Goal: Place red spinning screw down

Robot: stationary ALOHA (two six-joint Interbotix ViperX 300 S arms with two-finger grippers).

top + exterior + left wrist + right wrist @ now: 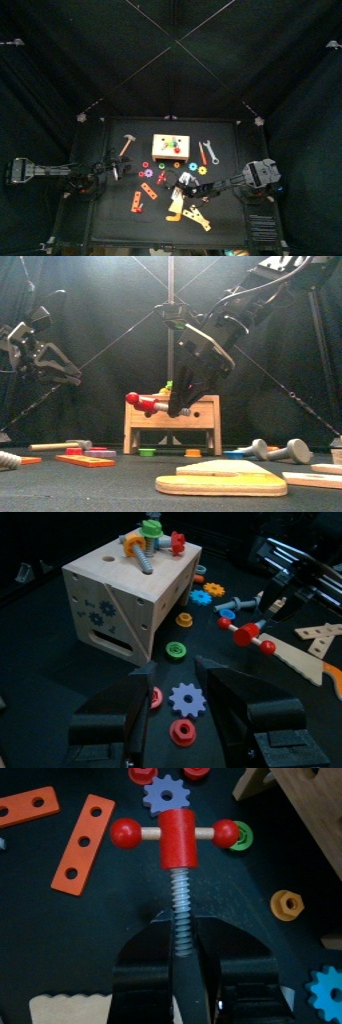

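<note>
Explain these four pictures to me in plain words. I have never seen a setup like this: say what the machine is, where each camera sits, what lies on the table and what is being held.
This is a robot with two black arms at a small black table inside black curtains. One picture looks straight down from above, one looks level across the table from its front edge, and two come from cameras on the arms' wrists.

On the table stands a wooden toy box with screws stuck in its top. Around it lie colourful toy parts: gears, nuts, orange strips and a toy hammer.

The right gripper is shut on the red spinning screw, a threaded rod with a red crossbar handle, gripped by its threaded end. The left gripper hangs open to the left of a purple gear, holding nothing.
</note>
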